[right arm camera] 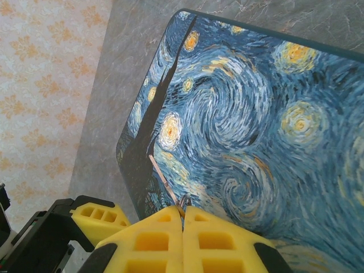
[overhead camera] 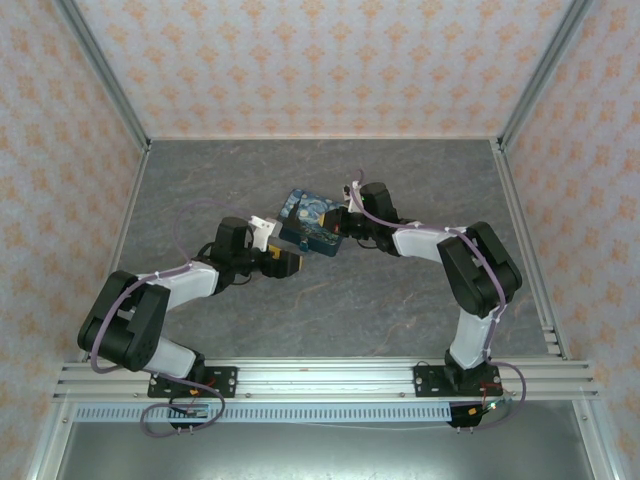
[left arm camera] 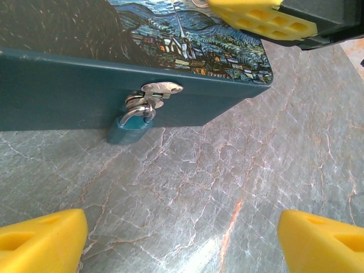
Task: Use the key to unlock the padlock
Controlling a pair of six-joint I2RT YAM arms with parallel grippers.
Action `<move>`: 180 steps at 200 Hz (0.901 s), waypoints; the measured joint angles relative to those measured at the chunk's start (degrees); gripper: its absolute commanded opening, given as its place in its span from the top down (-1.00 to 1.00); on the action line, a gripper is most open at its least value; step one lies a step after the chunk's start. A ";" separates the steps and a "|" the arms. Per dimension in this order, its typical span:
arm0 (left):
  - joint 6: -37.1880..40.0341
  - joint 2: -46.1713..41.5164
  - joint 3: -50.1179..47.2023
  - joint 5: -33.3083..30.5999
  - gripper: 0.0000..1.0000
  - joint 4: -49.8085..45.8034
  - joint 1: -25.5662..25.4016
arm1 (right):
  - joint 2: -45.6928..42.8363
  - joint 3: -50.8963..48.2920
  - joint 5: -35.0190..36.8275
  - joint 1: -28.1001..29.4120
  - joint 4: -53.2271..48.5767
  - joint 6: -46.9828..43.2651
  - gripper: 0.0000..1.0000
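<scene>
I am getting bright, even overhead light; glare is pooling on the tabletop (left arm camera: 207,250) in front of the painted tin (left arm camera: 68,85), and the padlock (left arm camera: 129,129) on it is glinting.

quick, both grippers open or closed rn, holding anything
Left gripper: open, holding nothing, facing the padlock.
Right gripper: closed on the key, over the tin.

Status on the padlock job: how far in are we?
Done: right gripper is shut on what looks like the key, above the tin lid. In hand: left gripper open, facing the padlock. Remaining: shackle sits through the hasp; key not yet inserted or turned.
</scene>
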 measured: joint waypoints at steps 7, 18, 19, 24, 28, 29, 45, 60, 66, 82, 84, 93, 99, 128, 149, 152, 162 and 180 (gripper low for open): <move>-0.02 0.00 0.00 0.11 -0.74 0.02 0.00 | 0.00 0.00 0.00 0.00 -0.02 -0.02 1.00; -0.09 0.07 0.00 0.13 -0.72 0.04 0.00 | 0.00 0.00 0.00 0.00 -0.04 -0.17 1.00; -0.13 0.11 0.00 0.13 -0.72 0.07 0.00 | 0.00 0.00 0.02 0.00 -0.04 -0.17 1.00; -0.20 0.17 0.00 0.15 -0.71 0.09 0.00 | 0.00 0.00 0.02 0.00 -0.04 -0.22 1.00; -0.24 0.33 0.00 0.15 -0.70 0.13 0.00 | -0.02 0.00 0.04 0.00 -0.07 -0.24 1.00; -0.24 0.39 0.00 0.15 -0.70 0.13 0.00 | -0.02 0.00 0.04 0.00 -0.07 -0.24 1.00; -1.14 1.25 0.00 0.17 -0.68 0.83 0.00 | -0.11 0.00 0.20 0.04 -0.26 -0.68 1.00; -2.14 2.05 -0.07 -0.39 -0.68 2.40 -0.07 | -0.28 -0.02 0.52 0.09 -0.55 -1.07 1.00; -2.51 2.34 -0.13 -0.85 -0.68 3.23 -0.09 | -0.33 -0.02 0.66 0.09 -0.66 -1.11 1.00; -3.74 3.28 -0.52 -2.69 -0.68 6.32 -0.46 | -0.33 -0.02 0.68 0.09 -0.70 -1.31 1.00; -3.82 3.43 -0.57 -2.99 -0.68 6.78 -0.52 | -0.33 -0.02 0.68 0.09 -0.70 -1.33 1.00; -4.66 4.42 -0.79 -3.87 -0.68 8.55 -0.94 | -0.33 -0.02 0.68 0.09 -0.70 -1.46 1.00; -4.92 5.16 -0.81 -4.57 -0.68 9.42 -1.22 | -0.33 -0.02 0.68 0.09 -0.70 -1.49 1.00; -6.32 9.11 -0.76 -6.34 -0.66 13.05 -2.38 | -0.33 -0.02 0.68 0.09 -0.72 -1.51 1.00; -6.91 11.23 -0.72 -7.43 -0.64 14.75 -3.41 | -0.33 -0.02 0.68 0.09 -0.70 -1.51 1.00; -6.91 11.47 -0.70 -7.76 -0.63 15.06 -3.58 | -0.33 -0.02 0.68 0.09 -0.70 -1.51 1.00; -7.21 12.00 -0.37 -8.02 -0.61 15.82 -3.93 | -0.33 -0.02 0.68 0.09 -0.70 -1.51 1.00; -7.74 13.57 0.28 -8.41 -0.55 17.64 -4.55 | -0.33 -0.04 0.68 0.09 -0.70 -1.49 1.00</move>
